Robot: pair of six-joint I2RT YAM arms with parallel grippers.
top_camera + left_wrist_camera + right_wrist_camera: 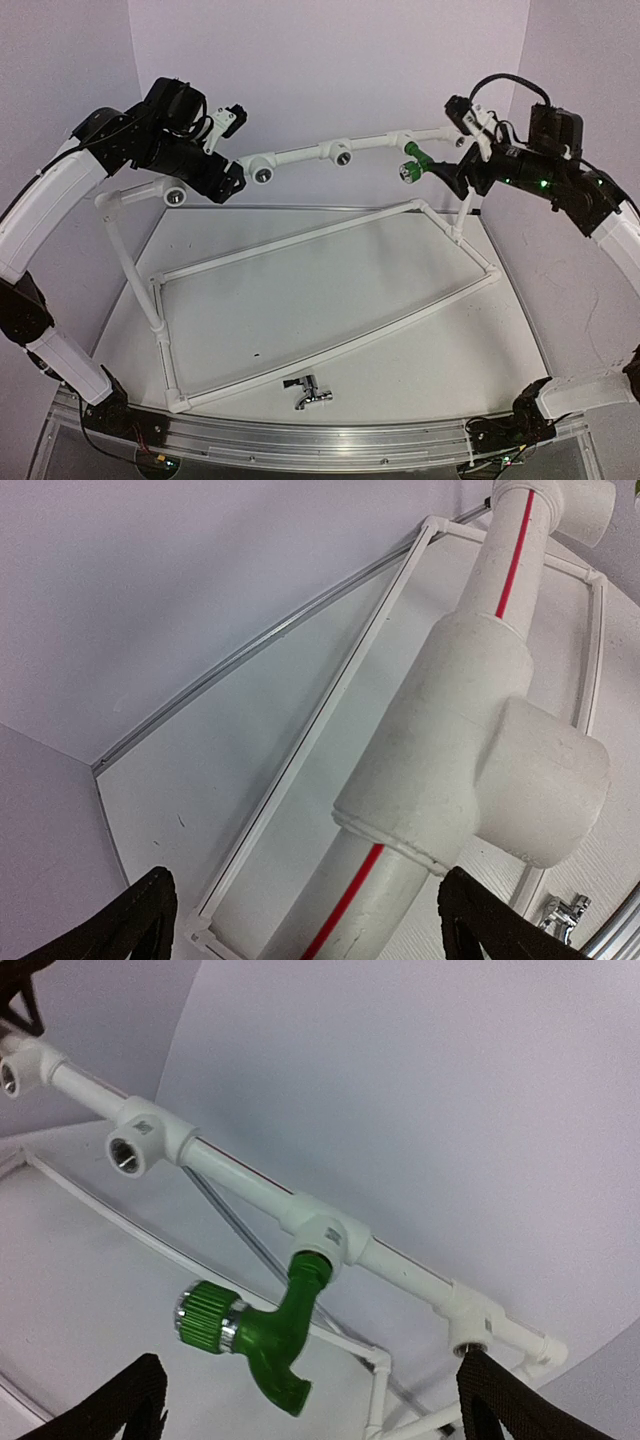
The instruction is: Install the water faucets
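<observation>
The green faucet (415, 163) hangs from a tee socket on the raised white pipe rail (300, 155), its ribbed knob to the left; it also shows in the right wrist view (265, 1335). My right gripper (450, 175) is open just right of it, and its fingers stand wide on either side below the faucet (310, 1410) without touching it. The chrome faucet (308, 390) lies on the table near the front edge and shows in the left wrist view (563, 915). My left gripper (228, 180) is open astride the rail's left part (310, 920), beside a tee socket (480, 770).
Open sockets (263, 170) (342, 153) face forward on the rail, another (177, 195) at the left corner. The rail stands on a white pipe frame (300, 240) lying on the table. Purple walls close in behind and at both sides.
</observation>
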